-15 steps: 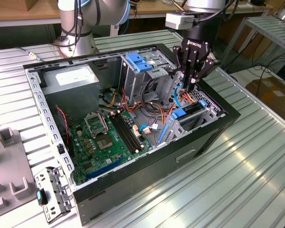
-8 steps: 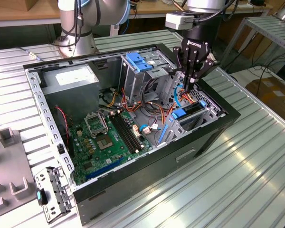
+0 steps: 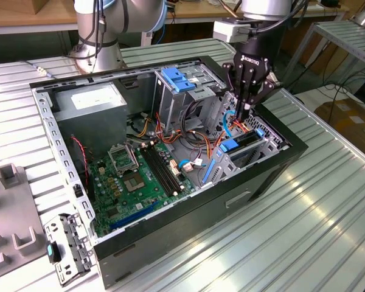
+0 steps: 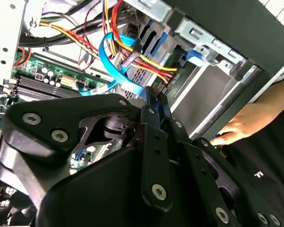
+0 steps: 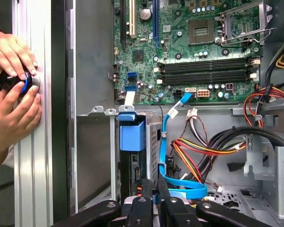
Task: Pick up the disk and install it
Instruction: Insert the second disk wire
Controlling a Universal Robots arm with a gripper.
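Observation:
An open computer case (image 3: 274, 176) lies on its side on the ribbed metal table. My black gripper (image 3: 243, 113) hangs down into the case's drive cage at the exterior view's right. Its fingers (image 5: 146, 188) are nearly together, with a flat blue data cable (image 5: 163, 142) between the tips; the cable end meets the fingertips (image 4: 154, 97) in the second wrist view. The disk (image 3: 243, 141) looks to stand on edge in the cage just below the gripper, dark with a blue rail (image 5: 132, 135) on it.
Red, yellow and orange wire bundles (image 5: 203, 146) crowd the space beside the cage. A green motherboard (image 3: 140, 176) fills the case floor, a grey box (image 3: 91, 100) sits at the back. A person's hands (image 5: 14, 90) rest on a round knob on the table outside the case.

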